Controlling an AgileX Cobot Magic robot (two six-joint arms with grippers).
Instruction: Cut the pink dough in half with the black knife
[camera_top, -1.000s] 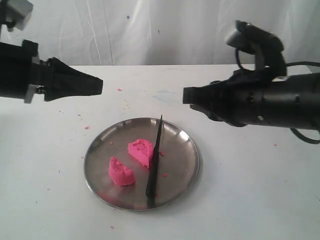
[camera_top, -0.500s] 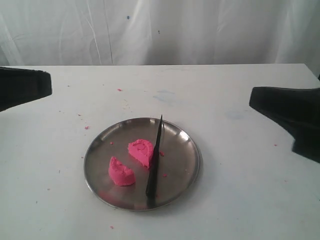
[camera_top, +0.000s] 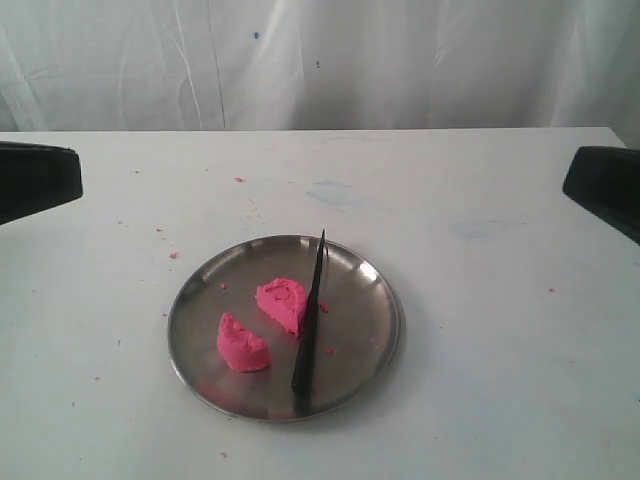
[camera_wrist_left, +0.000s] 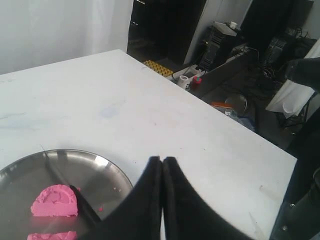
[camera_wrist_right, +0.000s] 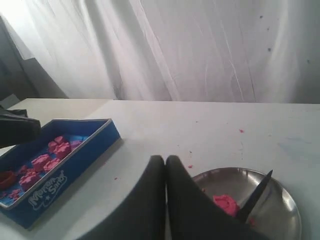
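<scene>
Sitting halved on your steel plate (camera_top: 362, 318), the pink dough (camera_top: 281, 305) has the black knife (camera_top: 308, 330) alongside (right against one half); your left gripper (camera_wrist_left: 162, 160) and right gripper (camera_wrist_right: 165, 159) are pinched closed, empty.

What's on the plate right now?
A dough half, a second half apart from it, the knife flat beside that one, and a few pink crumbs. The plate surface around them is mostly bare.
</scene>
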